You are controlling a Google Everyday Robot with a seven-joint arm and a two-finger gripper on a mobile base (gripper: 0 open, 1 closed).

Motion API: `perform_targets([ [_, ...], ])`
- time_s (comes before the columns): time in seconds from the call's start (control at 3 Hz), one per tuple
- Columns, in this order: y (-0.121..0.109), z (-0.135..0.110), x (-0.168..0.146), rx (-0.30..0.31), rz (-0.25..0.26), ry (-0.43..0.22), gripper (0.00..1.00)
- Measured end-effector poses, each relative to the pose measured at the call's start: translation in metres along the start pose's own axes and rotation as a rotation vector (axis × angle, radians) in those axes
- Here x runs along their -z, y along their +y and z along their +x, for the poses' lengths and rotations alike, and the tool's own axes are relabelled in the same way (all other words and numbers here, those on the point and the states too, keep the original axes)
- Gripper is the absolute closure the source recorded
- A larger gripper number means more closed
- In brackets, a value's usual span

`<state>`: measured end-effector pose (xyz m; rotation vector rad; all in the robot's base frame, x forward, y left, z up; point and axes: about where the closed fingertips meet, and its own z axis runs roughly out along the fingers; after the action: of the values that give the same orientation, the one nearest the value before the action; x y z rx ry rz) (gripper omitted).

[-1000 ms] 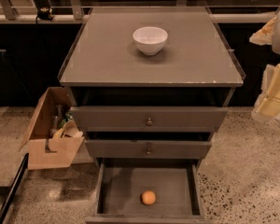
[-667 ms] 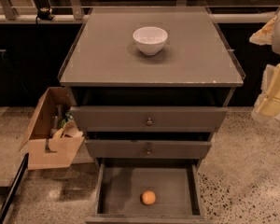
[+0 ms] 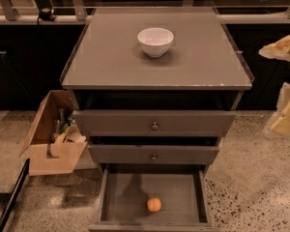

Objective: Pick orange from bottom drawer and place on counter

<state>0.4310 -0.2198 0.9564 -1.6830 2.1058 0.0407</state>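
The orange (image 3: 154, 204) lies alone on the bare floor of the bottom drawer (image 3: 128, 197), which is pulled open. It sits about midway across and close to the front wall. The end effector (image 3: 285, 83) hangs at the right edge of the view, well apart from the fruit and holding nothing; its fingers are wide apart. Bring it down from above and a little forward, clear of the middle drawer (image 3: 188, 154) front that overhangs the back. Close on the fruit's widest part, since a smooth round fruit will likely roll if nudged. Lift clear of the walls before you swing up. The counter (image 3: 101, 62) has bare room on either side of the white bowl (image 3: 155, 41). A cardboard box (image 3: 53, 144) stands to the left on the speckled floor (image 3: 251, 178).
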Motion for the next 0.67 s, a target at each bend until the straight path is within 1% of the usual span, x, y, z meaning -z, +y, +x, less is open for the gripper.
perform_targets([
  [0.33,0.008,0.013,-0.031,-0.027,-0.014,-0.145,0.0],
  [0.67,0.011,0.02,-0.059,-0.048,-0.047,-0.223,0.0],
])
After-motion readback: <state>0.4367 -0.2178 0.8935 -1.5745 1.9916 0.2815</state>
